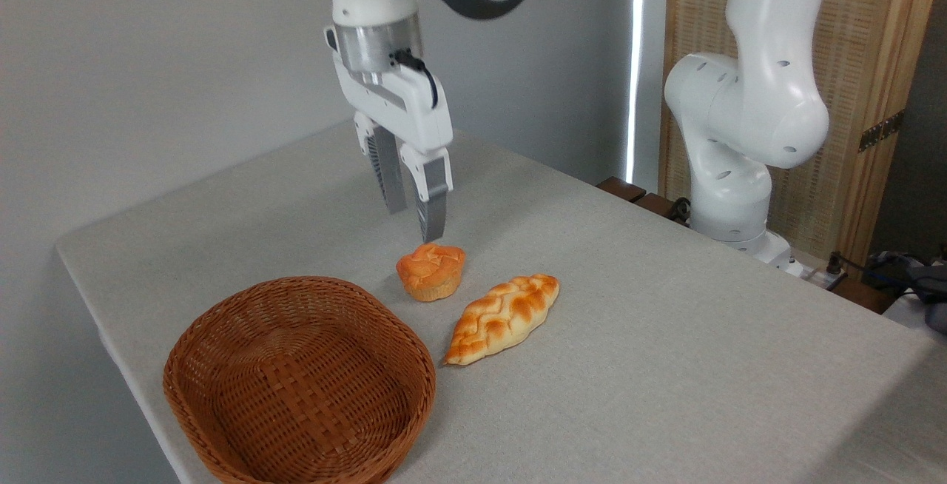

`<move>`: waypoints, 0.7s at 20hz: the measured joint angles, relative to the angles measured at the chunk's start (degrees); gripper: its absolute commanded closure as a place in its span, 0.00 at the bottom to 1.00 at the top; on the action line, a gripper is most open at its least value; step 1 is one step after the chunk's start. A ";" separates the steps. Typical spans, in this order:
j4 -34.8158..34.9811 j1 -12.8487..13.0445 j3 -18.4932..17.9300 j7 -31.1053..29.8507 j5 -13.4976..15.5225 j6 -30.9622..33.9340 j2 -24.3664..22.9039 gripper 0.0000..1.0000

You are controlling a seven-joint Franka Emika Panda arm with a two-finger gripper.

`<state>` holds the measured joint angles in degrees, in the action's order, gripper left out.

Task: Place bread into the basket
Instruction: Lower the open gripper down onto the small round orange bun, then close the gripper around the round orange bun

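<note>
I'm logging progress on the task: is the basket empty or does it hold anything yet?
Empty. Only bare weave shows inside the basket; the bread sits on the table beside it.

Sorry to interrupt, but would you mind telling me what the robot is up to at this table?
The arm's tool hangs above the bun, fingers pointing down with a wide gap between them and holding nothing. The bun sits on the table, untouched, with a braided loaf lying beside it to the right. The wicker basket stands empty at the front left. So the bun has not yet been picked up; it looks as if the tool is about to come down on it.
</note>
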<state>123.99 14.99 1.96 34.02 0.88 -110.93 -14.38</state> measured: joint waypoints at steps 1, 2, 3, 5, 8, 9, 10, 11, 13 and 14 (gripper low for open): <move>1.40 0.25 -0.01 0.00 0.00 -1.28 0.00 0.00; 2.62 0.49 -0.01 0.00 0.00 -2.33 0.01 0.00; 3.64 0.66 -0.01 0.00 0.00 -3.14 0.01 0.00; 5.15 0.98 -0.02 0.00 0.00 -4.00 0.01 0.00; 6.17 1.68 -0.01 0.00 0.00 -6.44 0.01 0.00; 6.66 1.97 -0.01 0.00 0.00 -7.30 0.01 0.00; 7.18 2.20 -0.01 0.00 0.00 -7.85 0.02 0.00; 7.73 2.35 -0.01 0.00 0.00 -8.38 0.03 0.00; 8.55 2.44 -0.01 0.00 0.00 -9.36 0.12 0.00; 8.78 2.45 -0.01 0.00 0.00 -9.61 0.18 0.00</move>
<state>132.77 17.43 1.94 34.02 0.88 -120.54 -14.20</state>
